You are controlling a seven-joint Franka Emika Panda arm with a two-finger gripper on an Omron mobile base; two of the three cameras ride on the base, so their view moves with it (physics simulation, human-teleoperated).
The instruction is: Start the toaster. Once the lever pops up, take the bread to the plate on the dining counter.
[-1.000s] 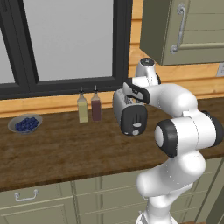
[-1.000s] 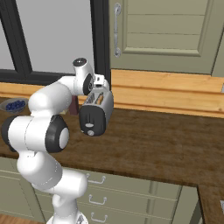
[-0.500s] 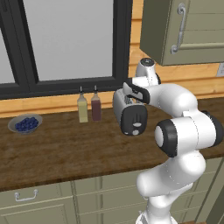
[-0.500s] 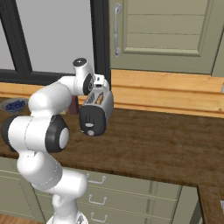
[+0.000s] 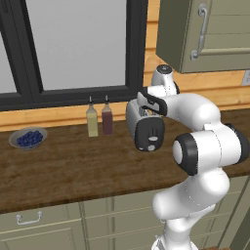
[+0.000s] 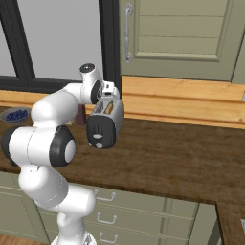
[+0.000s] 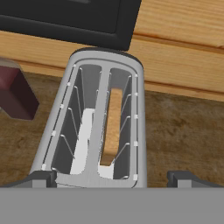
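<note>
Item 1, toaster (image 5: pixel 146 128): stands upright on the wooden table (image 5: pixel 68 166), black end panel facing me, top slots open to my hand view. So placed, the lever end is within my reach.

Item 2, bread (image 7: pixel 113 127): set on edge, deep in the right-hand slot; the left slot holds nothing. Sunk this low, I judge it is not yet ready to lift.

Item 3, my tool (image 7: pixel 111 178): poised directly above the toaster's near end, fingertips spread to full width, nothing between them. Held wide to straddle the slots.

Item 4, two bottles (image 5: pixel 99 117) and blueberry bowl (image 5: pixel 28 138): left of the toaster, clear of my work.
</note>
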